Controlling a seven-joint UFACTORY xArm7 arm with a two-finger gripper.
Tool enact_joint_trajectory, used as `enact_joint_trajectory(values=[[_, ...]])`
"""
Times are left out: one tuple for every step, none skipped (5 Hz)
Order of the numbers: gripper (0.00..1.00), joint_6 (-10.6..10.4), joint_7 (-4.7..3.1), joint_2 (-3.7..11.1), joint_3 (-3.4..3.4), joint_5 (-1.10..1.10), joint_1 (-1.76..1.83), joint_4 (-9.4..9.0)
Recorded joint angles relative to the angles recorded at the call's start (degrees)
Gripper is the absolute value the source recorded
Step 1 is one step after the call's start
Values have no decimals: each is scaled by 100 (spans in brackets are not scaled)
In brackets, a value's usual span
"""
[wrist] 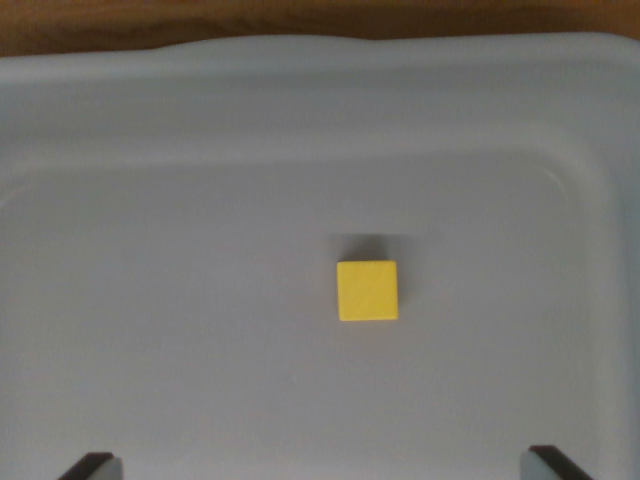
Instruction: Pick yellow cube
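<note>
One yellow cube (367, 291) rests flat on the floor of a pale grey tray (150, 130), slightly toward the wrist view's right of centre. Gripper (320, 466) fingertips show at the bottom edge, spread wide and holding nothing. Wooden table (90, 25) visible beyond the tray rim.

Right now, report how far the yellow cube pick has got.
Done: the wrist camera looks down on the small yellow cube, which lies alone on the floor of the pale grey plastic tray. In hand: the gripper is open, its two dark fingertips showing at the bottom corners, well apart from the cube. Left: centring over the cube, descending, closing and lifting; nothing is grasped yet.
</note>
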Motion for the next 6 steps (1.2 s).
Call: enact_joint_trajectory(values=[[0, -129, -29, 84, -6, 17, -10, -65], [0, -129, -29, 84, -6, 17, -10, -65], [0, -288, -65, 187, -14, 38, -21, -146], [0, -288, -65, 187, -14, 38, -21, -146], [0, -466, -104, 302, -22, 62, -34, -236], [0, -466, -104, 302, -22, 62, -34, -236]])
